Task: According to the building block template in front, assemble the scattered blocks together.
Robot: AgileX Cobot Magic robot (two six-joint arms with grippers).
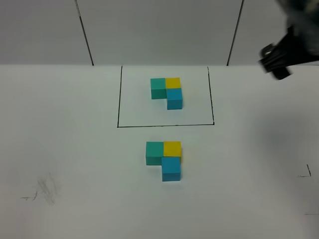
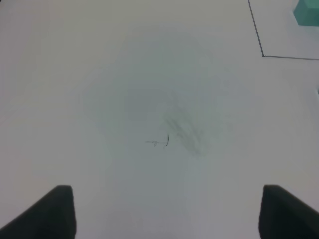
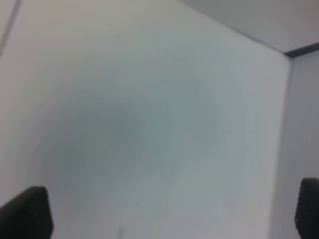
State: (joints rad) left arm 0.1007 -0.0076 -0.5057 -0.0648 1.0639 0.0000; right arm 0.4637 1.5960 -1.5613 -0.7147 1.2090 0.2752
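The building block template (image 1: 167, 92) is an L of teal, yellow and blue cubes inside a thin black rectangle outline (image 1: 119, 99) at the back middle of the table. In front of it, the unframed scattered blocks stand pressed together in the same L: teal (image 1: 154, 152), yellow (image 1: 172, 149), blue (image 1: 171, 169). My right gripper (image 1: 275, 59) hangs at the far right back, well away from them; the right wrist view shows it open (image 3: 167, 209) over bare table. In the left wrist view my left gripper (image 2: 167, 209) stands open and empty, with the template's teal cube (image 2: 306, 12) at the picture's edge.
Faint pencil scribbles (image 1: 47, 189) mark the white table at the front left, also under the left gripper (image 2: 184, 132). Small pen marks (image 1: 305, 173) sit near the right edge. A grey panelled wall with dark seams (image 1: 84, 32) rises behind the table.
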